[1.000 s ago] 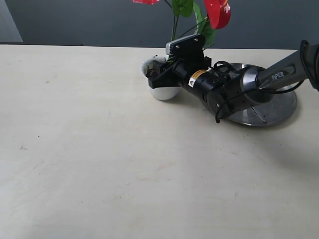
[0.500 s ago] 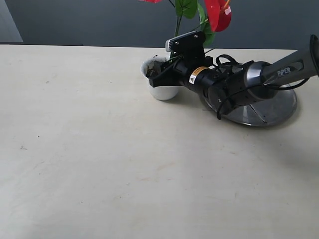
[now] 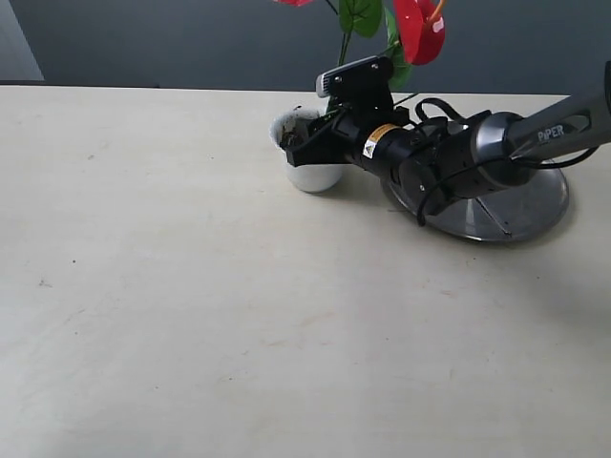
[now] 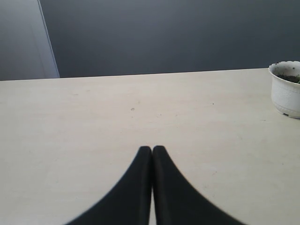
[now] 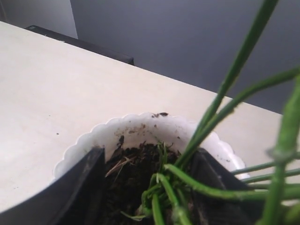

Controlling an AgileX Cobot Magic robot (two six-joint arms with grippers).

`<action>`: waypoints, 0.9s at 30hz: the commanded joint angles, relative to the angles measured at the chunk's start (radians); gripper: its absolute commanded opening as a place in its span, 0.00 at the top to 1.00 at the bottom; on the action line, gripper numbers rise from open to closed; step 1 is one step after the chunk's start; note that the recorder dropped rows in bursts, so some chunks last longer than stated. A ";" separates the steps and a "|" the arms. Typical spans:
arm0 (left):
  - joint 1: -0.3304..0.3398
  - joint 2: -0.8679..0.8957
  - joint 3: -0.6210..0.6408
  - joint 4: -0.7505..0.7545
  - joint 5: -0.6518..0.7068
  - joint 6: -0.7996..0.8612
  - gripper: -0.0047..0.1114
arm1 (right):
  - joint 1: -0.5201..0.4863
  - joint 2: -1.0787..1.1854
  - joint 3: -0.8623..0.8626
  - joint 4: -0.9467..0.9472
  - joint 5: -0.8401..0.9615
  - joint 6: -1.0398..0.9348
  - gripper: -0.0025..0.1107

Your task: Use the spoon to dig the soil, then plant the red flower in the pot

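At the far side of the table (image 3: 191,315), just left of the steel plate (image 3: 535,205), the white pot (image 3: 310,174) holds dark soil (image 5: 133,168). The red flower (image 3: 417,27) stands planted in it, its green stems rising to the blooms above. Your right gripper (image 3: 298,151) lies low and level at the pot's rim, probably to steady the stems upright. Its jaws are wide apart, one on each side of the stems, pinching nothing. Your left gripper (image 4: 152,151), well apart from the pot, has its jaws pressed together and holds nothing.
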 commanded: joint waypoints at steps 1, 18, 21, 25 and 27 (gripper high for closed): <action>-0.005 0.005 -0.003 -0.003 -0.009 -0.001 0.95 | 0.004 -0.016 0.009 -0.034 0.069 0.002 0.51; -0.005 0.005 -0.003 -0.003 -0.009 -0.001 0.95 | 0.004 -0.016 0.036 -0.105 -0.078 0.002 0.51; -0.005 0.005 -0.003 -0.003 -0.009 -0.001 0.95 | 0.004 -0.016 0.036 -0.104 -0.070 0.002 0.51; -0.005 0.005 -0.003 -0.003 -0.009 -0.001 0.95 | 0.004 -0.016 0.036 -0.104 -0.083 0.002 0.51; -0.005 0.005 -0.003 -0.003 -0.009 -0.001 0.95 | 0.004 -0.016 0.036 -0.104 -0.084 0.002 0.51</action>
